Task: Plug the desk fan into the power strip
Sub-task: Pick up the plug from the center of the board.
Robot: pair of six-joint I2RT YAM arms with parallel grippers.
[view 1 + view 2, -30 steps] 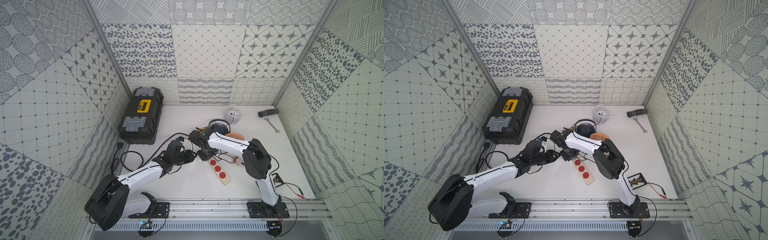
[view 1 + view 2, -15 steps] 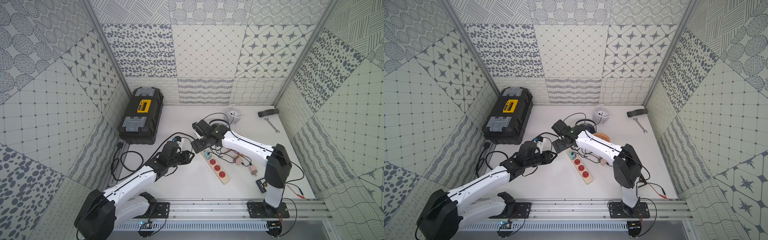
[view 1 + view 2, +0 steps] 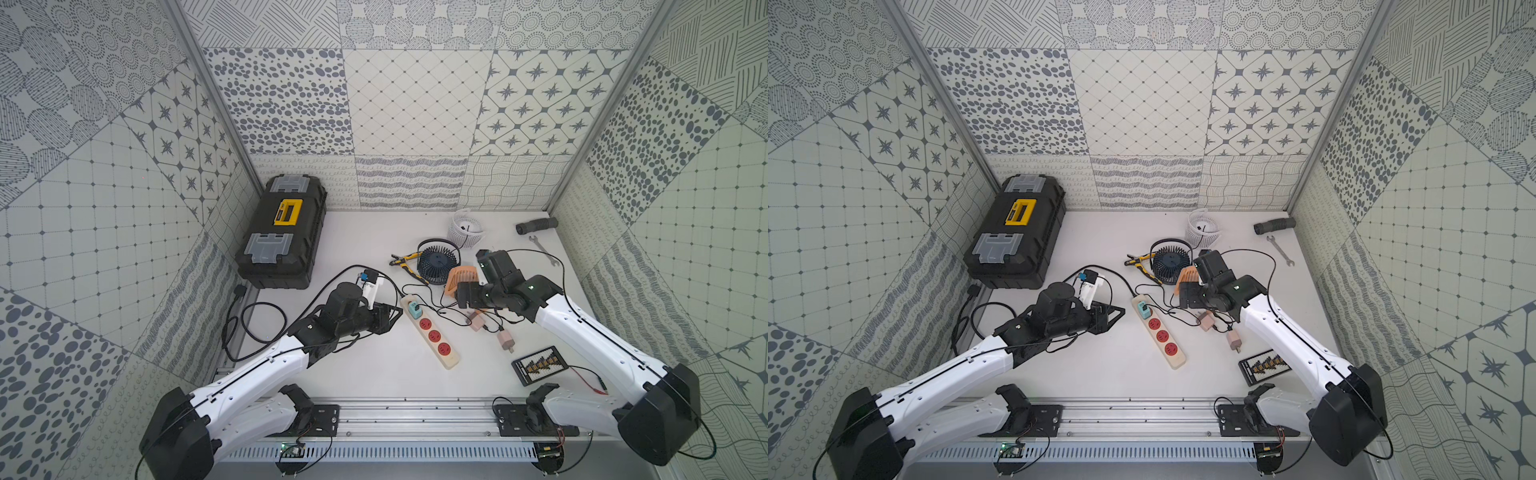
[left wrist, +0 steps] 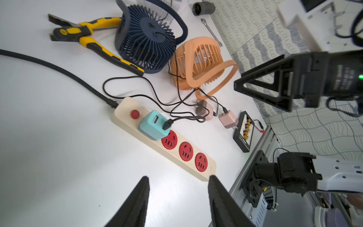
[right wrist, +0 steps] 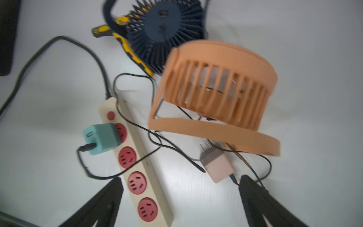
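Left wrist view: teal adapter seated in the power strip, both tools empty

At the far left of the desk [image 3: 374,374], a black toolbox [image 3: 282,232] with a yellow latch is set against the wall. A thick black cord [image 4: 59,68] is led from that side to the button end of the power strip [image 3: 451,361]. The left tool [image 4: 177,178] is held just left of the strip, its jaws moderately parted with nothing between them.

The strip is laid slantwise in the middle of the desk, between the two tools. Next to its red button [image 4: 135,114], the first socket is filled by a teal adapter [image 4: 152,127]; the other three red sockets are left bare. A thin black cable [image 4: 125,78] is plugged into the adapter's side and is run toward the fans; which fan it serves cannot be told.

Behind the strip, yellow-handled pliers [image 3: 405,259], a dark blue fan [image 3: 436,264] and an orange fan [image 3: 461,276] are grouped closely. Two pink adapters [image 3: 477,321] are left unplugged to the right of the strip. The right tool [image 5: 180,179] is held beside the orange fan, jaws spread wide, gripping nothing. A wrench [image 3: 540,248] is seen at the far right.
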